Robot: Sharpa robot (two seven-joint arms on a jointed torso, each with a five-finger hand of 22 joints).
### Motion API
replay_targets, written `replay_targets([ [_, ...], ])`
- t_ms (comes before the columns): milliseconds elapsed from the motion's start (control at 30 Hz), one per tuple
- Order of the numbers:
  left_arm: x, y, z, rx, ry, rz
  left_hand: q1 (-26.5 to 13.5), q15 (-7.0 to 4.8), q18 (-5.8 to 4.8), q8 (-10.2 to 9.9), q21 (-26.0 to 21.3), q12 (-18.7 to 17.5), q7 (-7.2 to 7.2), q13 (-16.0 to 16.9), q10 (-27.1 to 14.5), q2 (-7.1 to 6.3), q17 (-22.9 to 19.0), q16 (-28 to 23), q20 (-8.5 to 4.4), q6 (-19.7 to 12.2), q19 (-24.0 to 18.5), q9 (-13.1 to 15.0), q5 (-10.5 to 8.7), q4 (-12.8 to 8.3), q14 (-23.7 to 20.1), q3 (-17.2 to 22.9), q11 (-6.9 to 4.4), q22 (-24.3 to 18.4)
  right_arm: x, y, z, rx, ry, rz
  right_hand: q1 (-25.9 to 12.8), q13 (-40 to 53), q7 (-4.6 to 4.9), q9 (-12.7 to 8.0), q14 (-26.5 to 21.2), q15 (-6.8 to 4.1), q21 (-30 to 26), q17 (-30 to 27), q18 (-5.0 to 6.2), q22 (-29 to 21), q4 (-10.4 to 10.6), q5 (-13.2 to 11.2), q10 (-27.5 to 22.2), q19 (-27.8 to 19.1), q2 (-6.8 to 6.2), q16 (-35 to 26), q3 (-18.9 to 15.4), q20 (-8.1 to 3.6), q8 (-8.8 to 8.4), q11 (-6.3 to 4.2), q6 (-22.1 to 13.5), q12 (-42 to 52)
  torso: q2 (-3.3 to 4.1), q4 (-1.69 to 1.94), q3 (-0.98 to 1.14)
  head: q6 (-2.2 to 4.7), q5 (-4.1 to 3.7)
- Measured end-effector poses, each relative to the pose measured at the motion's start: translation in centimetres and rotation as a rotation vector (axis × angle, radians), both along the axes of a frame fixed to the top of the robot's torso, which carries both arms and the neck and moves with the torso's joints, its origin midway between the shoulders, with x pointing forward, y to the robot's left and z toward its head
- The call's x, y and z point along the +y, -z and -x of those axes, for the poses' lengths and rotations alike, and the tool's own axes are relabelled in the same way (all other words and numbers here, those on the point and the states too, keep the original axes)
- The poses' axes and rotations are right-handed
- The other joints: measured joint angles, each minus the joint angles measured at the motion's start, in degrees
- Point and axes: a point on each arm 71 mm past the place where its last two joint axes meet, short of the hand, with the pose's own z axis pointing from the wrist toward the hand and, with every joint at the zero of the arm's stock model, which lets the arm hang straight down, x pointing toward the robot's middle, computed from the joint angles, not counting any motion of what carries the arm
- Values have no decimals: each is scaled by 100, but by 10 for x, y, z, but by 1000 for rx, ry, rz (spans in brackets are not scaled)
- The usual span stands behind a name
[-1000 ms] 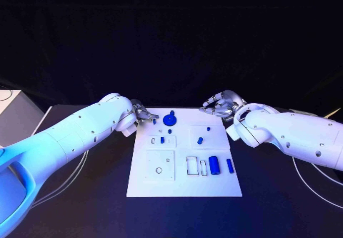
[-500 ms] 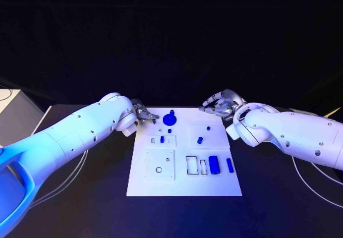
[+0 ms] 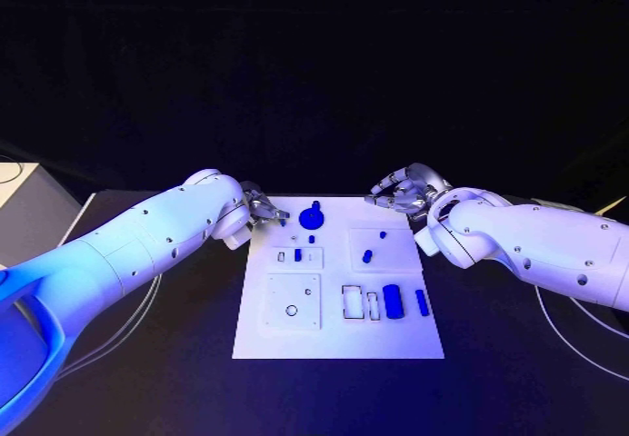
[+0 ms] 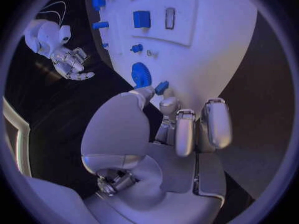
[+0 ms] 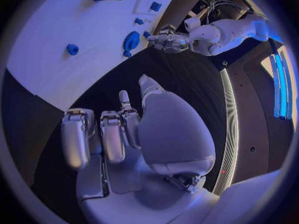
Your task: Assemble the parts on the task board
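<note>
Black table [image 3: 157,363] carries the white board [image 3: 338,341], lying flat at its middle. Thin white cables [image 3: 566,341] trail over the tabletop on both sides of the board.

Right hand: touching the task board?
Apart. The right wrist view shows the right hand over black table, with a dark gap before the task board edge.

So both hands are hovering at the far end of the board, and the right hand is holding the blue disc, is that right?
Not quite. The right hand holds nothing; the right wrist view shows its fingers bare over the dark table. The blue disc lies on the board, nearer the left hand. Both hands do sit at the far end.
</note>
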Motion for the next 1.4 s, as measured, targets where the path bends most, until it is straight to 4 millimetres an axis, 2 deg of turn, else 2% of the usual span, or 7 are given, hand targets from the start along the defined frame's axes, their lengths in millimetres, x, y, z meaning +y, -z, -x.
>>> replay_targets([
  [400, 0, 2, -1, 12, -2, 6, 109, 0, 0, 79, 22, 21, -23, 5, 21, -65, 0, 3, -22, -23, 18, 22, -1, -2, 0, 395, -20, 30, 1, 0, 0, 0, -1, 0, 0, -1, 0, 0, 0, 0, 0, 0, 0, 5, 0, 0, 0, 0, 0, 0, 0, 0, 0, 0, 0, 0, 3, -7, 3, -30, -8],
  [700, 2, 3, -1, 20, -5, 21, 424, -42, 0, 301, 22, 21, -70, -59, -1, -246, 0, 3, -41, -157, -2, 28, 27, -110, 0, 1596, -40, 57, 1, 0, 0, 0, -1, 0, 0, -1, 0, 0, 0, 0, 0, 0, 0, 4, -16, 0, 0, 0, 0, 0, 16, 0, 0, 0, 0, 0, -4, 1, 3, -37, -7],
  [1033, 1, 3, 3, 33, 6, 47, 259, -41, 0, 616, 67, 21, -27, -80, 6, -287, 0, 25, -41, -277, -2, 39, 558, -20, 0, 1687, -32, 122, 0, 0, -1, 0, 0, 1, 1, -1, 0, 0, 0, 0, 0, 0, 0, 3, -16, 0, 0, 0, -1, 0, 16, 0, 0, 0, 0, 0, -6, 0, 2, -24, -5],
  [1133, 1, 2, 4, 32, 8, 53, 72, -41, 0, 720, 106, 94, -15, -6, 105, -354, 0, 84, -83, -263, 41, 50, 910, -83, 0, 1765, -41, 182, 0, 0, -1, 0, 0, 1, 1, -2, 0, -9, 0, 0, 0, 0, 0, 3, -20, 216, 0, 0, -1, 0, 78, 0, 0, 0, 0, 0, -9, 3, 2, -19, -5],
  [1200, 2, 1, 5, 30, 9, 58, 10, -41, 0, 730, 133, 116, -18, 37, 161, -380, 0, 104, -95, -223, 53, 333, 1087, -84, 0, 1765, -67, 225, 0, 0, -1, 0, 0, 1, 1, -2, 0, -9, 0, 0, 0, 0, 0, 3, -23, 301, 0, 0, -1, 0, 88, 0, 0, 0, 0, 0, -10, 7, 1, -16, -3],
  [1300, 5, 0, 7, 27, 7, 65, -54, -41, 1, 749, 172, 137, -31, 84, 218, -399, 0, 109, -113, -209, 71, 420, 1212, -84, 0, 1766, -90, 275, -1, 0, -1, 0, 2, 1, 1, -2, 0, -9, 0, 0, 0, 0, 0, 3, -23, 301, 0, 0, -1, 0, 88, 0, 0, 0, 0, 0, -13, 13, 0, -16, 1],
  [1400, 9, -3, 10, 23, 10, 75, -165, -62, 0, 765, 185, 159, -12, 106, 268, -433, 0, 109, -131, -189, 115, 429, 1295, -321, -21, 1968, -100, 316, -3, 0, -1, 1, 5, 2, -18, -2, 0, -9, 0, 0, 0, 0, 0, 2, -23, 300, 0, 0, -20, 0, 88, 0, 0, 0, 0, 0, -17, 19, 0, 7, 9],
])
